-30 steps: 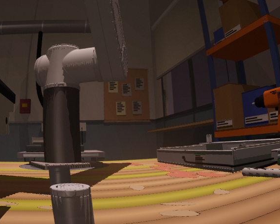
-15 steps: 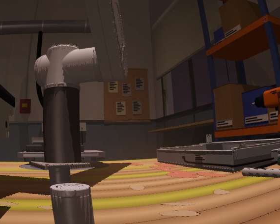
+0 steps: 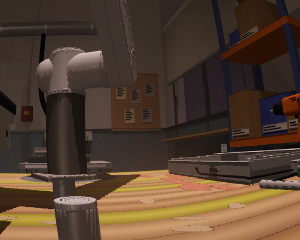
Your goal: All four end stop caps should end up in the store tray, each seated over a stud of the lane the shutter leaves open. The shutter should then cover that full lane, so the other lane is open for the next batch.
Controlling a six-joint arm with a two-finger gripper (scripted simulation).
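Note:
A grey end stop cap [image 3: 76, 218] stands upright on the wooden table at the near left, with a second cap [image 3: 64, 187] standing just behind it. Only part of the gripper is in view, at the left edge; the arm's dark pedestal [image 3: 66, 134] and white shoulder joint [image 3: 69, 69] show at the left, with a broad white link rising out of the top of the picture. The grey store tray [image 3: 237, 164] lies flat on the table at the right, seen edge-on, so its lanes, studs and shutter are hidden. A small grey upright piece [image 3: 224, 147] stands at its far edge.
Cardboard and blue boxes sit on the orange shelf rack [image 3: 263, 115] behind the tray. An orange drill [image 3: 296, 110] stands at the far right, and a grey cylinder-shaped tool [image 3: 283, 184] lies on the table in front of the tray. A low grey platform sits behind the pedestal.

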